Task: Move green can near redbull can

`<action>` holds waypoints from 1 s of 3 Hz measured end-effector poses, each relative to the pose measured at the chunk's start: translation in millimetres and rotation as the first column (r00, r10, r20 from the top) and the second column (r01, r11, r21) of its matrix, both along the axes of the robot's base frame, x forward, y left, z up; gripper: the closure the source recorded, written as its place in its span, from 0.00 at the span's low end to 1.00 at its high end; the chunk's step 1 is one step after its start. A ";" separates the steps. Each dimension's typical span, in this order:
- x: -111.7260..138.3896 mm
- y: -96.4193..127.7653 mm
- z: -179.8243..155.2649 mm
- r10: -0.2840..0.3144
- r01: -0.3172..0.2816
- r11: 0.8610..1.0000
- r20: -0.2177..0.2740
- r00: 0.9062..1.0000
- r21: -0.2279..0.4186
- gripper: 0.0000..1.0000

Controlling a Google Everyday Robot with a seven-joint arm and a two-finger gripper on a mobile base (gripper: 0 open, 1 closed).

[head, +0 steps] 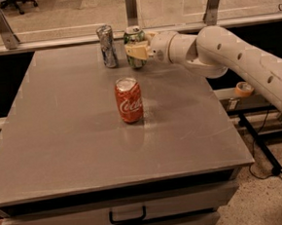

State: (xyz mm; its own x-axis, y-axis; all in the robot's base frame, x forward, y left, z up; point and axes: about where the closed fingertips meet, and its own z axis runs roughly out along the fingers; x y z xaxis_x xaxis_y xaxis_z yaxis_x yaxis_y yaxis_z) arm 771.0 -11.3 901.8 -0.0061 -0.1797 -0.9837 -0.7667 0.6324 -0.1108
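Note:
The green can (133, 37) stands upright at the far side of the grey table (75, 139), let go by my gripper (135, 50), whose cream fingers (137, 51) are opening around its middle from the right. The redbull can (107, 46), slim, silver and blue, dented, stands just to the left of the green can with a small gap between them. The white arm reaches in from the right.
A red Coca-Cola can (129, 100) stands upright nearer the table's middle, in front of the two cans. A glass rail with metal posts (131, 8) runs behind the table's far edge. A drawer handle (127, 215) sits below the front edge.

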 end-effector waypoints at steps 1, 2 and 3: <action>2.9 8.3 -7.5 0.004 -0.004 1.000 -0.003 1.000 0.025 0.36; -0.1 19.7 -13.3 0.016 -0.016 0.999 -0.005 1.000 0.044 0.12; -5.9 27.9 -14.9 0.021 -0.021 0.999 -0.003 1.000 0.048 0.00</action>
